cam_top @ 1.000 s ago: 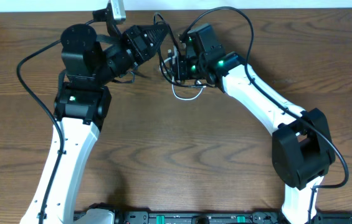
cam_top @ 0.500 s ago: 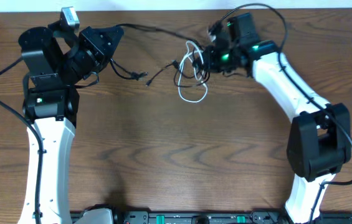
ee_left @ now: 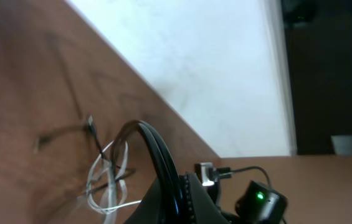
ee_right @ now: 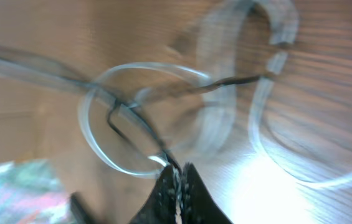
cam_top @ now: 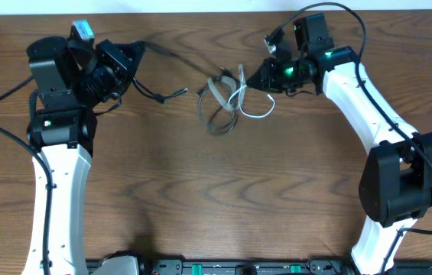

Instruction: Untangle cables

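Note:
My left gripper [cam_top: 134,55] at the far left is shut on a black cable [cam_top: 164,53]; in the left wrist view this cable [ee_left: 158,152] arches out of the shut jaws [ee_left: 176,198]. Another black strand with a plug [cam_top: 179,93] hangs in the air near it. The white cable [cam_top: 237,98] hangs in loops at the middle back, blurred. My right gripper [cam_top: 263,78] is just right of the loops. In the right wrist view its jaws [ee_right: 177,179] are shut on a thin black cable [ee_right: 132,127], with the white cable's loop [ee_right: 110,158] at their tip.
The brown wooden table [cam_top: 223,198] is bare below the cables. A white wall [ee_left: 213,68] runs along the table's far edge. Thick black arm wires [cam_top: 1,99] hang beside both arms. The right arm's wrist with its green light [ee_left: 260,198] shows in the left wrist view.
The grippers have drawn apart: left to the far left with the black cable, right further right. The white loops have spread.

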